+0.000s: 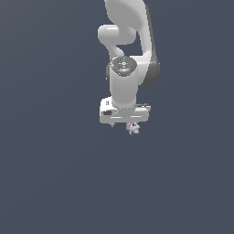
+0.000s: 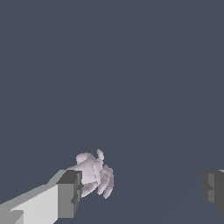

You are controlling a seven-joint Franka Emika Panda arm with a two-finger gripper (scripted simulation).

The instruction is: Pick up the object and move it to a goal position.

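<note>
The object [image 2: 94, 175] is a tiny lumpy pale pink-lilac thing with small knobs. In the wrist view it sits right against the inner face of one finger [image 2: 65, 194], far from the other finger [image 2: 213, 188]. My gripper [image 2: 142, 190] is open, with a wide gap between the jaws that the object fills only at one side. In the exterior view the object [image 1: 133, 128] shows just below the white gripper [image 1: 122, 124], under the side toward the exterior view's right. The arm hangs straight down over it.
A plain dark grey-blue ground [image 1: 55, 183] fills both views. No other objects, containers or edges show.
</note>
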